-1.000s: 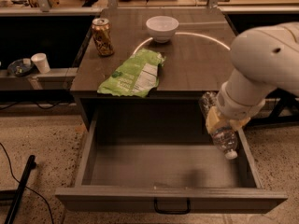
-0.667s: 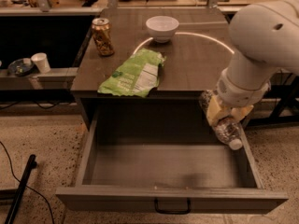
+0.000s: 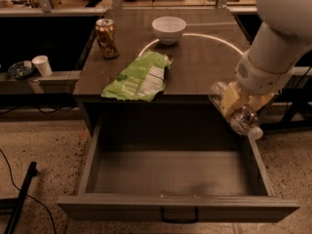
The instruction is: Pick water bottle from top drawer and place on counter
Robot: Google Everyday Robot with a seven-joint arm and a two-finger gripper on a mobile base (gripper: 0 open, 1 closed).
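Observation:
The water bottle (image 3: 242, 119) is clear and crinkled with a white cap pointing down to the right. My gripper (image 3: 233, 102) is shut on the water bottle and holds it tilted in the air above the right rear corner of the top drawer (image 3: 175, 179), by the counter's front edge. The top drawer stands pulled wide open and its floor is bare; its dark handle (image 3: 179, 215) is centred on the front panel. The counter (image 3: 204, 65) is dark with a thin white circle line.
On the counter lie a green chip bag (image 3: 138, 77), a brown-gold drink can (image 3: 106, 38) and a white bowl (image 3: 168, 29). A white cup (image 3: 42, 65) stands on a low shelf at left. A dark pole (image 3: 19, 199) leans at lower left.
My gripper has risen with the water bottle, lifting it from just inside the drawer's right rear corner up and slightly toward the counter's front edge.

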